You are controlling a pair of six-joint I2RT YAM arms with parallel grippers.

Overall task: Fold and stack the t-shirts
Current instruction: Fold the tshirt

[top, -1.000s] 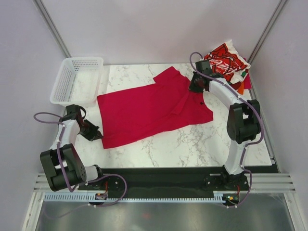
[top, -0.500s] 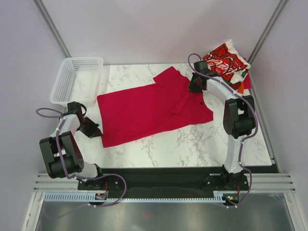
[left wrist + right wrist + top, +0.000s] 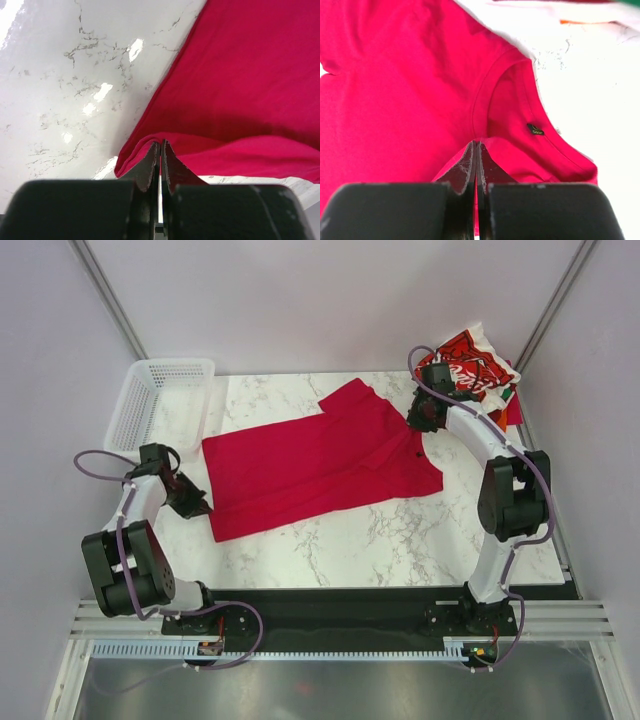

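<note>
The crimson t-shirt (image 3: 320, 465) lies spread across the middle of the marble table (image 3: 400, 540). It is mostly flat, with its hem toward my left side, its neck toward my right, and one sleeve pointing at the far edge.

My left claw (image 3: 160, 150) is pressed together on the near-left hem corner. In the left wrist view a small ridge of red cloth rises into the pinch between my two fingers, with bare marble off to one side.

My right claw (image 3: 476, 150) is clamped the same way on a fold of the shirt just beside the collar (image 3: 480, 90). The little dark neck label (image 3: 536, 129) sits inside the neckline, close to my fingertips.

Behind my right claw, at the far right corner, rests the pile of folded t-shirts (image 3: 470, 370). The top one is red with white script print, and slivers of white, green and orange show beneath it. The pile is near the crimson shirt's neck end, but I cannot tell whether they touch.

At the far left corner stands the white mesh basket (image 3: 160, 405), apart from the spread shirt.
</note>
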